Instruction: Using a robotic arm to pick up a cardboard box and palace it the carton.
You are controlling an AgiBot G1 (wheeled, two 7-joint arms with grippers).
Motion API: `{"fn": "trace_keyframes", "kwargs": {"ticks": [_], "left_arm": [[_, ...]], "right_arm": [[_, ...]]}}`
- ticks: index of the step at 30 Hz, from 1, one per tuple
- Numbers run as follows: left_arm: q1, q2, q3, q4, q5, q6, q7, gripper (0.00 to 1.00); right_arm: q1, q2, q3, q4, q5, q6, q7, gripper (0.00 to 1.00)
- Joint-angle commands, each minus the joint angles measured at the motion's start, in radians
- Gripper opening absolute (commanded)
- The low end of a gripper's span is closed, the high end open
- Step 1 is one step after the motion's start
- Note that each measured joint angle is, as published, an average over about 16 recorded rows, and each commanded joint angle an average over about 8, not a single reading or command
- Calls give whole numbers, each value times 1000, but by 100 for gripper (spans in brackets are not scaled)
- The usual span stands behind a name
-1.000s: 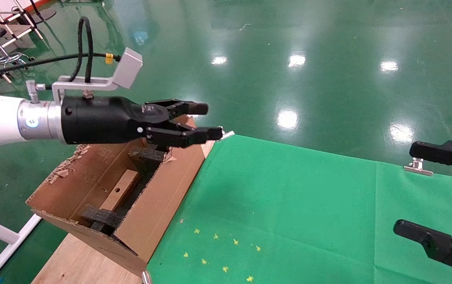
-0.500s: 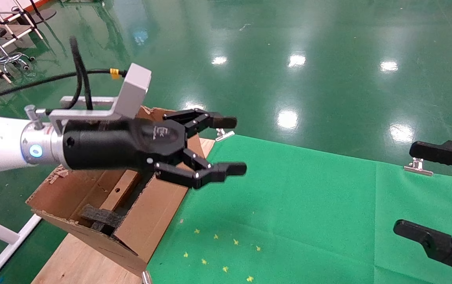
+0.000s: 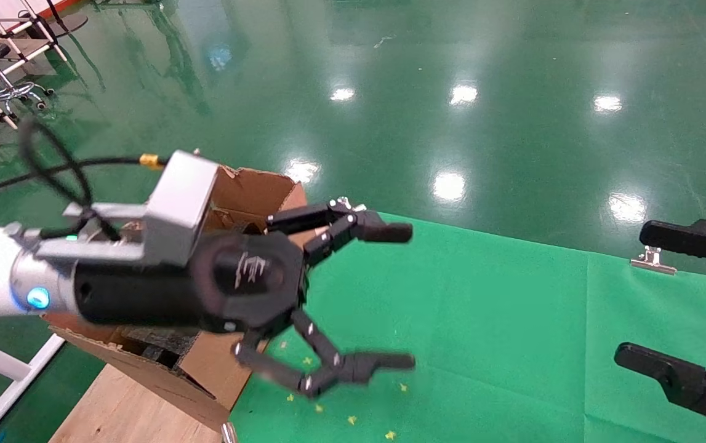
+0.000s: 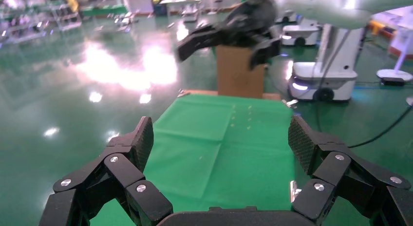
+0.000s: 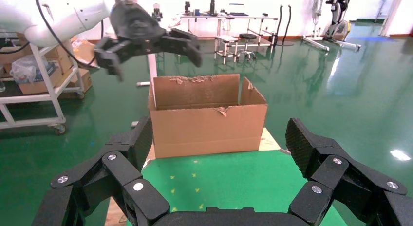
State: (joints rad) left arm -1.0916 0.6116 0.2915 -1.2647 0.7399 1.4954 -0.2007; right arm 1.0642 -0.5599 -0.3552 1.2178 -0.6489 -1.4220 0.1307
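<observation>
My left gripper point(image 3: 353, 295) hangs wide apart and empty beside the carton point(image 5: 207, 116). The cardboard box is probably inside (hidden now). Swinging back, I could clip a torn flap. Right gripper point(image 5: 219, 153) parked, spread.

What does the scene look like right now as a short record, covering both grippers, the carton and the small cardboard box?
left gripper: fingers wide open, empty, in the air over the green cloth beside the carton
right gripper: fingers open, empty, parked at the right of the head view
carton: open, torn flaps up, standing on a wooden board at the cloth's left end
cardboard box: not visible; the left arm hides most of the carton's inside
cloth surface: only small yellow marks show on it
</observation>
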Motion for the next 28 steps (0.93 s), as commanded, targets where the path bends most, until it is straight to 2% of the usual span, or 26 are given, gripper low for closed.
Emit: {"fn": "trace_keyframes", "kwargs": {"ticks": [1,28], "left_arm": [[27,0,-18,-31,-15,1,17,100],[21,-1,-15,-23,-13,0,14,100]], "right_arm": [[0,0,0,0,0,0,0,100],[0,0,0,0,0,0,0,100]]}}
